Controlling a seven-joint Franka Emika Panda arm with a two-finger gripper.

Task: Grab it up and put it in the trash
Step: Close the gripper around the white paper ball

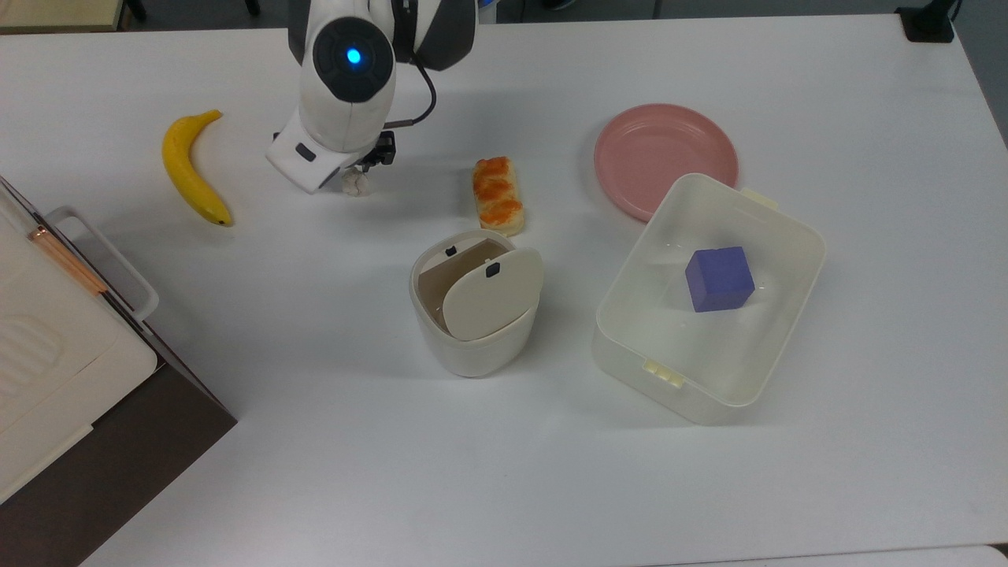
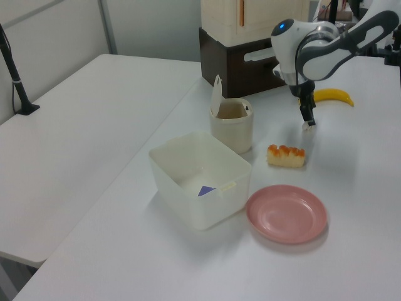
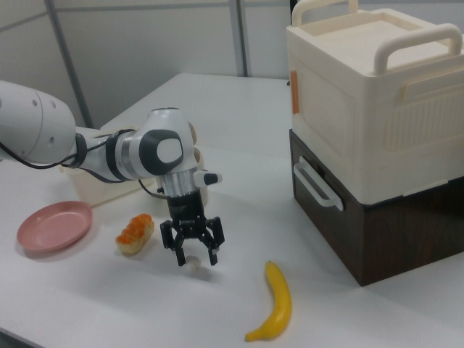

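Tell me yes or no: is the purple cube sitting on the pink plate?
No, the purple cube sits inside the rectangular cream container, beside the pink plate.

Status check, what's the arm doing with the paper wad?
End effector open, straddling the wad on the table. Wad not lifted. Bin lid tilted open; bread lies off to the side, not between wad and bin.
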